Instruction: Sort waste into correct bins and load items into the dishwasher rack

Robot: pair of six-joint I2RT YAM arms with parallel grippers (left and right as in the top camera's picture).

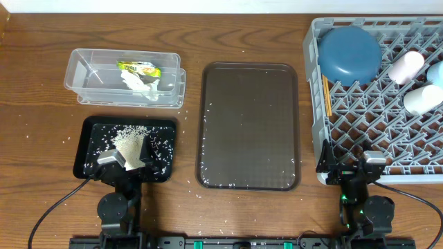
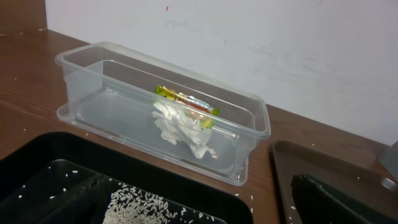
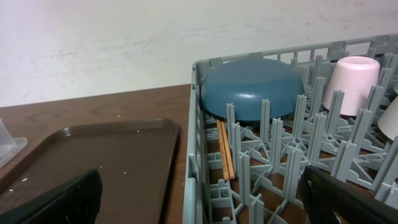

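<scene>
The black tray [image 1: 91,131] holds a heap of white rice [image 1: 129,138], also in the left wrist view [image 2: 143,208]. The clear tub [image 1: 86,69] holds the crumpled napkin [image 1: 142,86] and the yellow-green wrapper [image 1: 138,68]; both show in the left wrist view [image 2: 183,127] [image 2: 186,101]. The grey rack [image 1: 315,83] holds the dark-blue bowl [image 1: 349,52], chopsticks [image 1: 327,93], a pink cup [image 1: 406,67], a light-blue cup [image 1: 437,72] and a white cup [image 1: 422,99]. My left gripper [image 1: 127,160] is open over the black tray. My right gripper [image 1: 351,166] is open at the rack's near left corner.
The brown serving tray [image 1: 249,124] lies in the middle with a few rice grains on it. Stray grains dot the wooden table round the black tray. A white wall stands behind the table.
</scene>
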